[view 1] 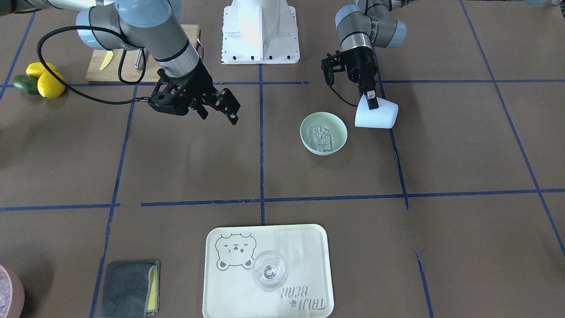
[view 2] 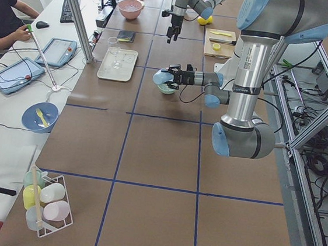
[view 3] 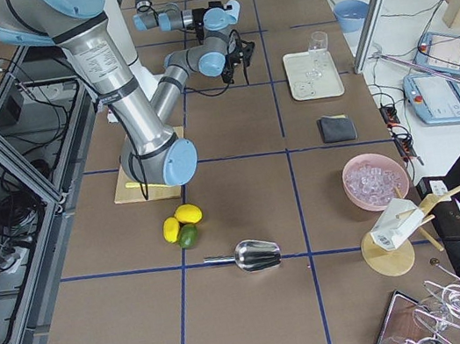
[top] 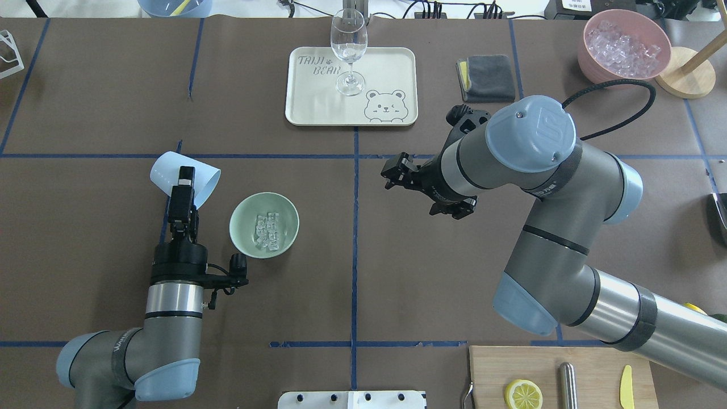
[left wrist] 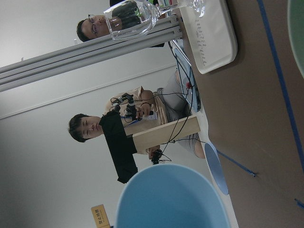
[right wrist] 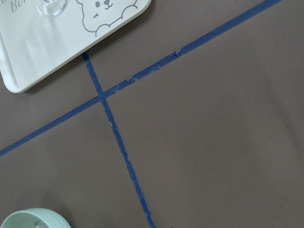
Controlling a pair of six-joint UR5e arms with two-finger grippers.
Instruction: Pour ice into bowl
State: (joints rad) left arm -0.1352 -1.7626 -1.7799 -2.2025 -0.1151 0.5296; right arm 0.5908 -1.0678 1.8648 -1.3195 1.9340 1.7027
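mint-green bowl (top: pixel 264 225), light blue cup (top: pixel 184 179)

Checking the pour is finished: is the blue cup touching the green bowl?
Apart. The overhead view shows bare table between the cup and the bowl.

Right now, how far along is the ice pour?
Done: the ice lies in the mint-green bowl. In hand: the left tool is shut on the light blue cup, which is tipped sideways beside the bowl, not over it. I cannot tell whether it holds any cubes. The right tool hangs open and empty. Left: probably only setting the cup down.
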